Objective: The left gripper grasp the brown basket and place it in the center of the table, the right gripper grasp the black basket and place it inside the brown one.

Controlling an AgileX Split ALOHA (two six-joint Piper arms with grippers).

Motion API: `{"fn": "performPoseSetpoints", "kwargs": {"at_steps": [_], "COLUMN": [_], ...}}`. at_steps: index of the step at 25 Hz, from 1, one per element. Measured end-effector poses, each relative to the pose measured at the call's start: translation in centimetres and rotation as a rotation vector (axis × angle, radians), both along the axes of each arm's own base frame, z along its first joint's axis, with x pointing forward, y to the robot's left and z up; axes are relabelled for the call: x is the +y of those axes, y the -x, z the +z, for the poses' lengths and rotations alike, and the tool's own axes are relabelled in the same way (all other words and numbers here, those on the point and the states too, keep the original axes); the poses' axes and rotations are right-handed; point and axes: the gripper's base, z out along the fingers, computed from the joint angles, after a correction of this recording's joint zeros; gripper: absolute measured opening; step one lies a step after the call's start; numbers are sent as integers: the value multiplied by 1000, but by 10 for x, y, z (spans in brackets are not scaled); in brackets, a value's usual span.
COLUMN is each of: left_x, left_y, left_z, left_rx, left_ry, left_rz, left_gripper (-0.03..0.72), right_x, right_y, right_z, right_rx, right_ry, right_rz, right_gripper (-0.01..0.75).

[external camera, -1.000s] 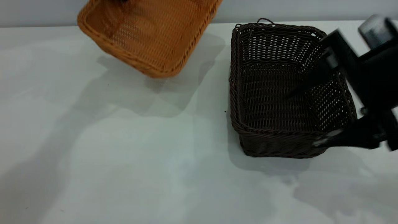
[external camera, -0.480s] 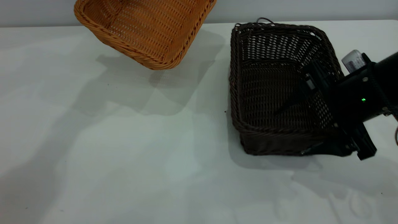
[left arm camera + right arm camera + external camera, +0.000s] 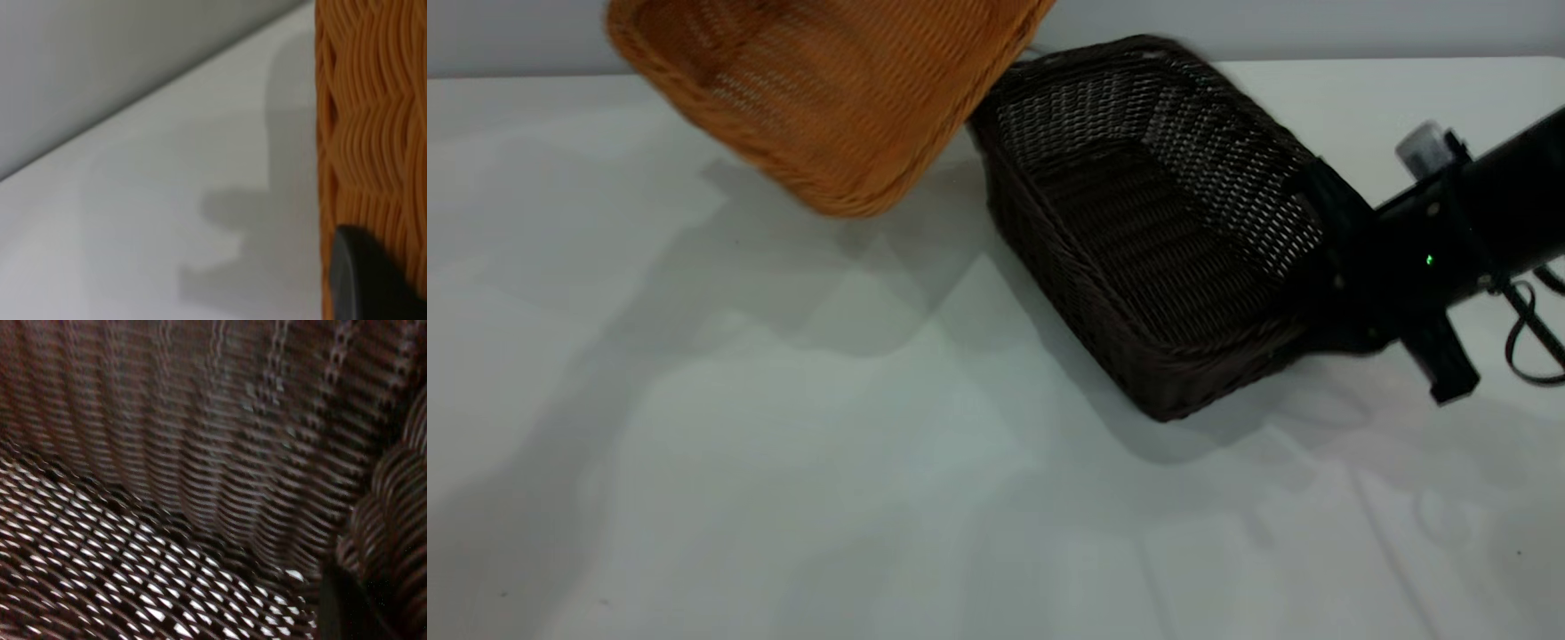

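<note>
The brown basket [image 3: 827,98] hangs tilted in the air at the back left, its top cut off by the exterior view's edge. The left gripper is out of the exterior view. In the left wrist view one dark finger [image 3: 367,283] presses on the basket's orange wall [image 3: 367,133], so it is shut on it. The black basket [image 3: 1129,240] is tilted, its right end raised off the table [image 3: 783,489]. My right gripper [image 3: 1329,267] is closing on its right wall. In the right wrist view a finger [image 3: 340,607] lies by the braided rim [image 3: 393,520].
The white tabletop spreads wide in front of and to the left of both baskets. The grey back wall [image 3: 1316,27] runs behind the table. A loose black cable [image 3: 1534,342] hangs from the right arm near the table's right edge.
The right gripper has begun to close on the black basket's right wall, tipped it up and swung it left toward the brown basket. The brown basket has shifted a little left and tilted more.
</note>
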Motion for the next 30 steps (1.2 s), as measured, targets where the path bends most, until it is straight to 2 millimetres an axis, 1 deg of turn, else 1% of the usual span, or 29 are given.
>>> {"fn": "performPoseSetpoints", "kwargs": {"at_steps": [2,4,7,8,10,12,14,15,17,20,22,25,26,28,30], "left_x": [4,4,3,3,1,-3,-11,-17,-32,-63,-83,-106,-111,-118,-123], "left_y": [3,7,17,20,27,32,36,37,41,50,58,69,72,75,76], "left_z": [5,13,22,22,18,11,5,2,-11,-38,-58,-77,-81,-83,-82], "left_rx": [19,38,96,125,199,251,266,255,231,228,249,260,260,253,249], "left_ry": [-31,-43,-73,-82,-102,-101,-85,-87,-108,-110,-116,-129,-131,-134,-122], "left_rz": [-26,-45,-108,-144,-238,-332,-450,-529,-701,-890,-961,-1020,-1029,-1039,-1028], "left_gripper": [78,78,78,78,78,78,78,78,78,78,78,88,101,153,242], "right_x": [-13,-30,-69,-82,-116,-139,-154,-159,-169,-175,-176,-175,-174,-173,-171], "right_y": [-10,-21,-39,-44,-50,-49,-44,-42,-36,-32,-32,-31,-31,-30,-29], "right_z": [3,8,25,32,49,61,68,70,73,82,88,95,96,100,102], "right_rx": [-43,-100,-196,-221,-278,-316,-336,-339,-344,-362,-374,-389,-393,-401,-404], "right_ry": [13,37,65,68,64,61,57,54,49,54,66,67,62,49,42], "right_rz": [4,15,-1,-28,-85,-90,-45,-22,33,88,108,125,129,142,164], "right_gripper": [87,83,82,81,81,80,80,80,80,80,80,80,80,80,80]}}
